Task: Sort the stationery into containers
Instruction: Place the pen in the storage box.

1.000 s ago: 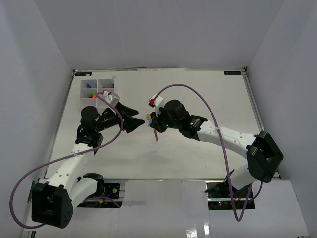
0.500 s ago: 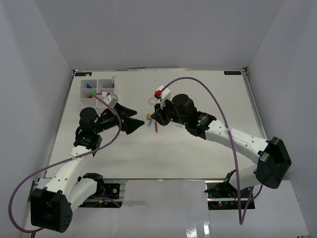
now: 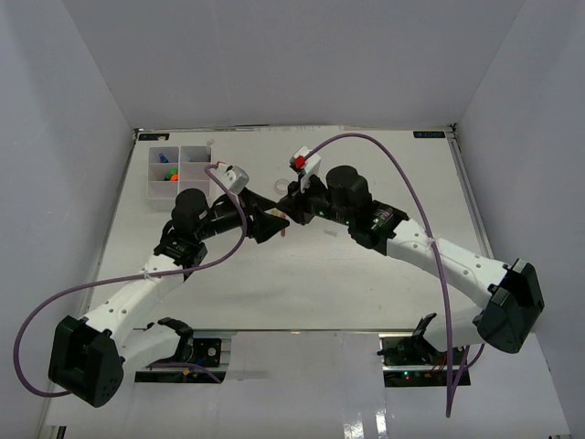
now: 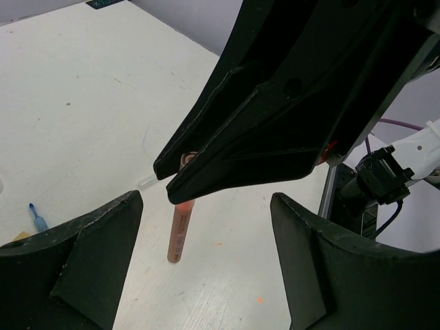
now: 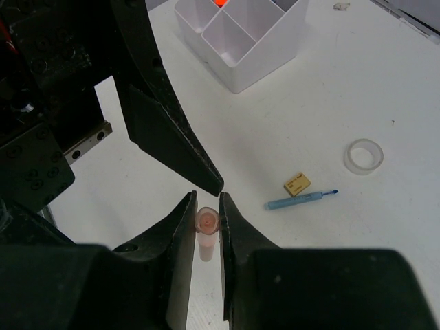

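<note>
- Since a second ago, the left arm has swung in toward the middle of the worktop [image 3: 366, 174], and the two grippers, apart then, now meet tip to tip.
- At that meeting point is a salmon-coloured pen [image 4: 179, 234]. It stands nearly upright, pinched at its top end; its lower end hangs clear of the worktop.
- The right gripper [image 5: 207, 203] is clamped narrowly on the pen, one finger on each side of its round top.
- The left gripper [image 4: 204, 206] stands wide apart and holds nothing. Its fingers flank the pen and the right gripper's tip without touching either.
- This looks like a handover: the organiser tray [image 3: 178, 169] sits at the far left, on the left arm's side, so passing the pen across would make sense.
- The left gripper would need to close lower on the barrel before the right lets go, or the pen may drop.
- A blue pen [image 5: 302, 201], a brass clip [image 5: 297, 183] and a tape ring [image 5: 363, 156] lie loose nearby, not yet sorted.
</note>
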Motion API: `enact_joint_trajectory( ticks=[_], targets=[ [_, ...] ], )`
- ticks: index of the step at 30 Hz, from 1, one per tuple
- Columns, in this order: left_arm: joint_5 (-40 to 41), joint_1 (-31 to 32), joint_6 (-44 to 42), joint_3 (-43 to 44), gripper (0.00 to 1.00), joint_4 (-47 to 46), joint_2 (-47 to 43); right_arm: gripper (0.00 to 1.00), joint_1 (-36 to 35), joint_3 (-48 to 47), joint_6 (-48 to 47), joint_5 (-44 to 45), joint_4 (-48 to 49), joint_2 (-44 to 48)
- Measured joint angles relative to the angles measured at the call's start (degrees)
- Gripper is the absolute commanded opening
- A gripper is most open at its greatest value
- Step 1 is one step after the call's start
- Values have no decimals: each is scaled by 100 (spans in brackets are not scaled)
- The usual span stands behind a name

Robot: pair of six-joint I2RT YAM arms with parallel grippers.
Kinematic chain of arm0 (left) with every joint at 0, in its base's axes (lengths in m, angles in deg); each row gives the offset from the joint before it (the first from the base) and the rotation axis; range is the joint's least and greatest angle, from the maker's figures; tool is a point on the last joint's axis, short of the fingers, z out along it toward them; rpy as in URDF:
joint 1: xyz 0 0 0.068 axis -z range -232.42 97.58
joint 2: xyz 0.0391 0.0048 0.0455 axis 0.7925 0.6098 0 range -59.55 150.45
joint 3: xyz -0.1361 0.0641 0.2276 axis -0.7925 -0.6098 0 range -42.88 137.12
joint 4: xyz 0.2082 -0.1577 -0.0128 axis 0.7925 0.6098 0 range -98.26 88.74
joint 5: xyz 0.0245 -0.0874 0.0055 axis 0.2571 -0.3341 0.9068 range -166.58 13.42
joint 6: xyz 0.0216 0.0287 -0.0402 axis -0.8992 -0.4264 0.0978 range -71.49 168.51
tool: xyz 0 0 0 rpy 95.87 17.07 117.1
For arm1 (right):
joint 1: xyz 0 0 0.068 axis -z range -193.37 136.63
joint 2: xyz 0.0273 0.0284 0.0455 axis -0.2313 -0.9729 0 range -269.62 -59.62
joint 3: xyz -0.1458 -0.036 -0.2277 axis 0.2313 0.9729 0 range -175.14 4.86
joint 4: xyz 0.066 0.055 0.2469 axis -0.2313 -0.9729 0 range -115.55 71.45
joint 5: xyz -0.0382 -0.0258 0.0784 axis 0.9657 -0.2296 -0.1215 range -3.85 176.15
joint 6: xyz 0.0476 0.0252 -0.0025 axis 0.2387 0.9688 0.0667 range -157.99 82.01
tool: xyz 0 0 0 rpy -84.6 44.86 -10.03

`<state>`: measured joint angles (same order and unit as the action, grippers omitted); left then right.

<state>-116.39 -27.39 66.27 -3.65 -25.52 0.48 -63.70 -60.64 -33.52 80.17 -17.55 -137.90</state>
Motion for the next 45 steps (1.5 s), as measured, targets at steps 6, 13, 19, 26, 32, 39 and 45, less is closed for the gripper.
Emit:
enact_joint_trajectory(
  ticks=[6, 13, 19, 26, 32, 39, 45],
  targets=[
    [452, 227, -238, 111, 79, 55, 96, 8, 13, 0, 118, -92, 2, 101],
    [811, 400, -417, 111, 69, 79, 151, 8, 44, 0, 192, -109, 4, 199],
    [922, 549, -492, 122, 55, 79, 240, 8, 48, 0, 278, -111, 4, 208],
    [979, 678, -533, 179, 37, 101, 358, 8, 50, 0, 323, -125, 44, 229],
    [986, 765, -592, 192, 18, 76, 367, 8, 63, 2, 409, -120, 46, 293],
    [1067, 789, -592, 192, 6, 76, 367, 46, 79, 85, 483, -70, 140, 337],
    [1523, 780, -608, 173, 1, 103, 363, 86, 138, 229, 479, 149, 219, 625]
  ],
)
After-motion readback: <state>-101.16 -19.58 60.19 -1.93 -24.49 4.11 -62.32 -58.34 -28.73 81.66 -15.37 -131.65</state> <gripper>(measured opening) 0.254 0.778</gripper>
